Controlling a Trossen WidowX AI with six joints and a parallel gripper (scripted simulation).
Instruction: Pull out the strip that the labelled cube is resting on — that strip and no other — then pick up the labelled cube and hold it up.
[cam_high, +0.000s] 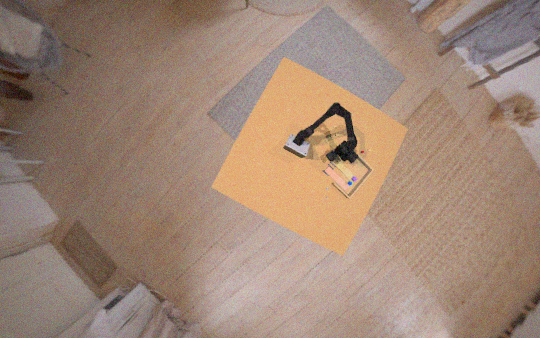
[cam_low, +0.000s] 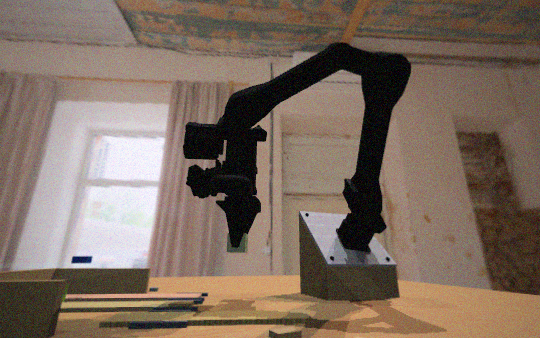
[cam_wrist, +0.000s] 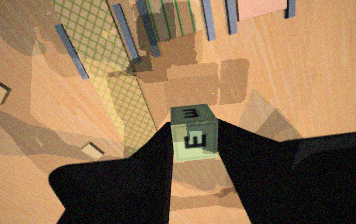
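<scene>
My gripper (cam_wrist: 190, 124) (cam_low: 239, 239) (cam_high: 341, 155) is shut on the labelled cube (cam_wrist: 194, 134) (cam_low: 240, 246), a pale green cube with a black mark on its faces. It holds the cube well above the orange table. Below, in the wrist view, a green cross-hatched strip (cam_wrist: 120, 95) lies slanted on the table, with a green-lined strip (cam_wrist: 172, 20) and a pink strip (cam_wrist: 260, 7) beyond it. Short blue bars (cam_wrist: 71, 51) sit at the strip ends. In the exterior view the strips (cam_low: 130, 296) lie low at the left, one strip (cam_low: 210, 318) reaching further out.
A shallow wooden tray (cam_high: 369, 172) (cam_low: 100, 280) holds the strips, with small blue and purple pieces (cam_high: 352, 181) at its far end. The arm's grey base (cam_low: 345, 270) (cam_high: 296, 146) stands on the table. A small tan block (cam_wrist: 92, 150) (cam_low: 285, 332) lies loose nearby.
</scene>
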